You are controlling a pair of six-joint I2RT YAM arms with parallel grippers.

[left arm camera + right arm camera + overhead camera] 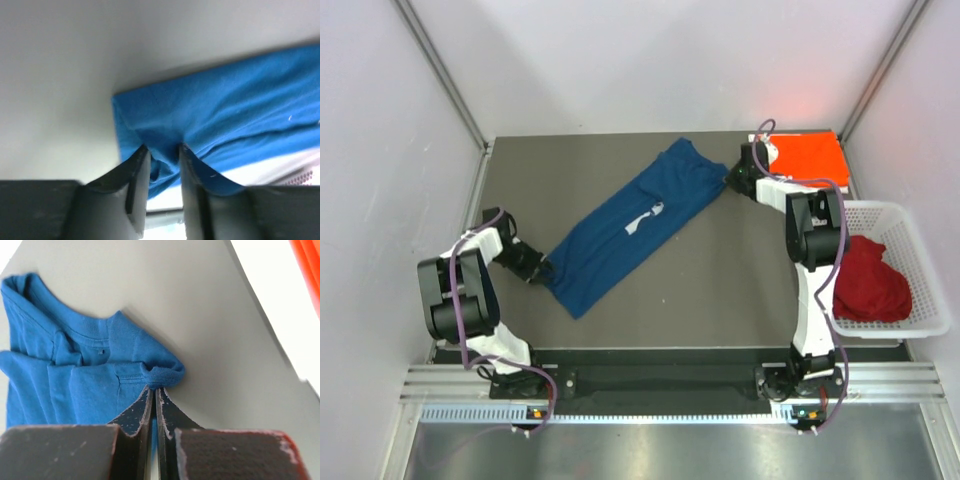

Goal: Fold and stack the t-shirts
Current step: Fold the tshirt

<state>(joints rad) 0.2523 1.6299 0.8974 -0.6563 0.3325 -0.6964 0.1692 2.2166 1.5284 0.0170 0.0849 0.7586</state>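
A navy blue t-shirt (630,225) with a small white print lies folded into a long strip, running diagonally across the table. My left gripper (538,268) is at its near-left hem end. In the left wrist view that gripper (162,147) has its jaws parted, with a bunch of blue cloth (225,110) lying between the tips. My right gripper (730,182) is at the far collar end. Seen from the right wrist, it (153,388) is shut on a rolled edge of the blue shirt (75,375) beside the collar.
An orange-red t-shirt (807,160) lies folded flat at the back right corner, close behind the right gripper. A white lattice basket (876,206) at the right edge holds a crumpled dark red shirt (868,280). Pale walls enclose the dark table (720,280).
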